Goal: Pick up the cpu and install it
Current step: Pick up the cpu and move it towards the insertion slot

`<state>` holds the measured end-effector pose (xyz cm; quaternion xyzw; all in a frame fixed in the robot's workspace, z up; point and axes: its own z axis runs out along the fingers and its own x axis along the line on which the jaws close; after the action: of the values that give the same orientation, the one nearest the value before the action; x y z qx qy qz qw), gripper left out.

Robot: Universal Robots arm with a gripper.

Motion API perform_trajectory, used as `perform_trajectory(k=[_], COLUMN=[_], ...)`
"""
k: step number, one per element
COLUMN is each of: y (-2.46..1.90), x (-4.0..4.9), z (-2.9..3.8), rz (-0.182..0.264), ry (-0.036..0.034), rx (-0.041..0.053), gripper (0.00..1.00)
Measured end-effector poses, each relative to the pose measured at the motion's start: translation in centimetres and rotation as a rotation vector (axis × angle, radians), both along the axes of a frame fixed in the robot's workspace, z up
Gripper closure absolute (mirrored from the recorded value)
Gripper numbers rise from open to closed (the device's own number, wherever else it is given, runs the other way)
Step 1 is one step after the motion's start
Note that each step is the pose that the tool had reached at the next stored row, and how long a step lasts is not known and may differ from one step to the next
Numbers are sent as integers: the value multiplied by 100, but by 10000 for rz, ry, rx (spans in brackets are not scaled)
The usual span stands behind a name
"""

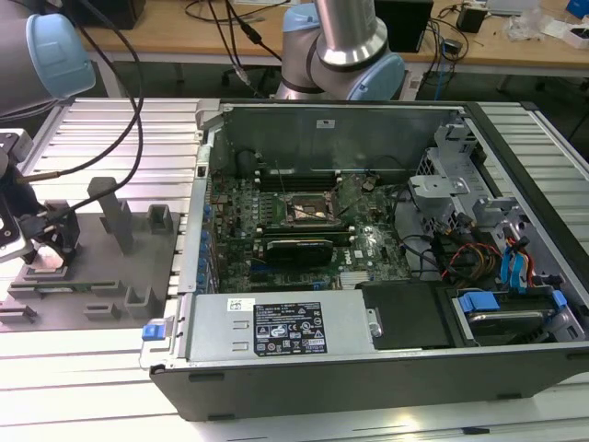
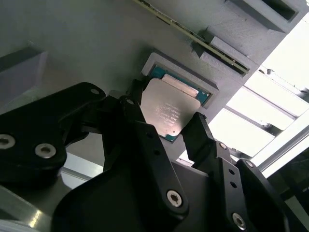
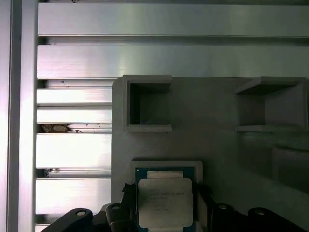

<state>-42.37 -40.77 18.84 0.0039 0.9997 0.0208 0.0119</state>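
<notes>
Gripper (image 1: 39, 247) is at the end of the grey fixture tray (image 1: 97, 262) on the exterior view's left. It is low over the middle of the tray's left edge there. The tray sits on the slotted aluminium table (image 1: 110, 378), just beside the open PC case (image 1: 368, 368).

Both wrist views show the cpu (image 2: 169, 111) (image 3: 165, 200) lying flat, silver top up, in a shallow framed pocket of the tray (image 3: 217, 145). The pocket is close to the tray edge that borders the table slats (image 3: 72, 150). The cpu's green rim shows along the pocket's far side.

The gripper (image 2: 164, 117) (image 3: 166, 195) straddles the cpu. Its black fingers (image 2: 200, 137) (image 3: 127, 194) are part open beside two opposite edges, not clamped on the chip. The chip looks still down in its pocket; I can't confirm any lift.

Other things on the tray:
- A square walled pocket (image 3: 147, 104) sits one step further in from the cpu pocket, along the same tray edge.
- A thin board on edge (image 2: 212, 48) lies in a slot just beside the cpu pocket.

The socket (image 1: 308, 210) is on the motherboard (image 1: 368, 244), mid-case near the back wall and well apart from the gripper. The arm's base (image 1: 342, 51) stands behind the case at the table's far edge.
</notes>
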Motion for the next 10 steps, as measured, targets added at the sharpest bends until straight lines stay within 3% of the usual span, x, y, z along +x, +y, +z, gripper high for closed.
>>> perform_trajectory(k=[7,8,10], y=[0,0,0], x=[0,0,0], z=[-13,-14,-17], rz=[0,0,0], ry=[1,2,2], rx=[0,0,0], gripper=[40,45,45])
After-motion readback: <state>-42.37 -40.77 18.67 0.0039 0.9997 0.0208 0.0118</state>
